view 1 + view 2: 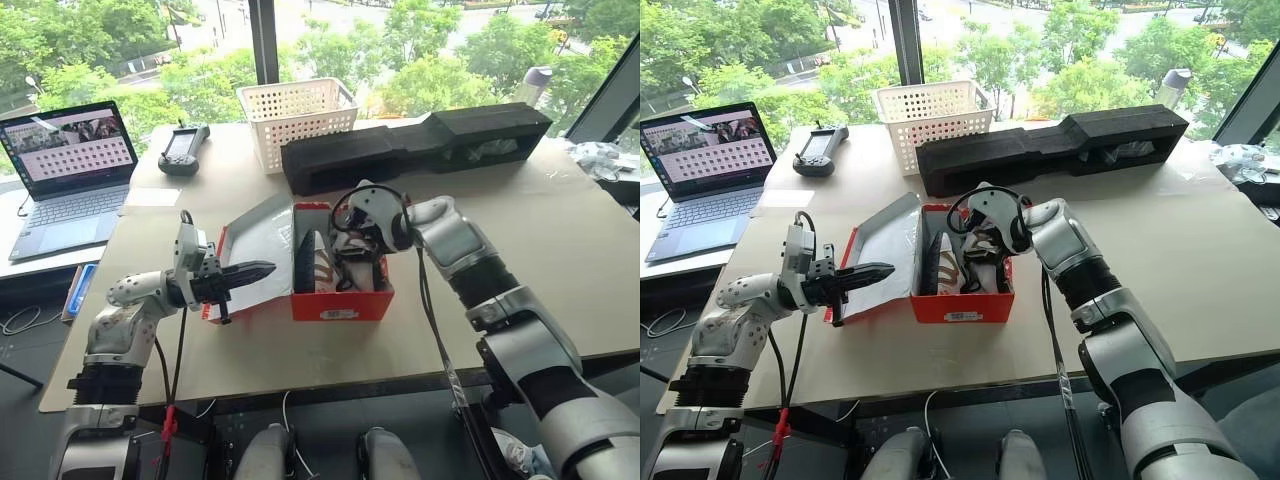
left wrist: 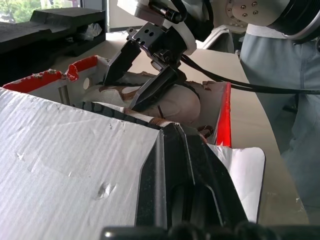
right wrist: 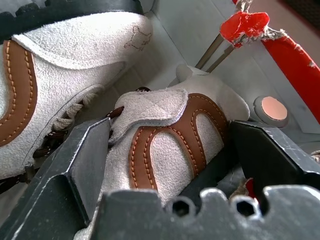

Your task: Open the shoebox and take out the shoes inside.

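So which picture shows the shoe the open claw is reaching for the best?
The right wrist view: the white shoe with brown stripes sits between the right gripper's open fingers. The left wrist view shows it from the side, under that gripper. The head views show it small inside the red shoebox.

1. This looks like an office or lab used for robot trials, set beside large windows (image 1: 300, 30) that look out over green treetops and a street below.
2. A wide, plain table (image 1: 560, 260) serves as the workbench.
3. An open laptop (image 1: 70, 175) sits on a side desk, its screen lit.
4. A handheld controller (image 1: 182, 148) lies on the table.
5. Cables (image 1: 20, 320) trail below the side desk.
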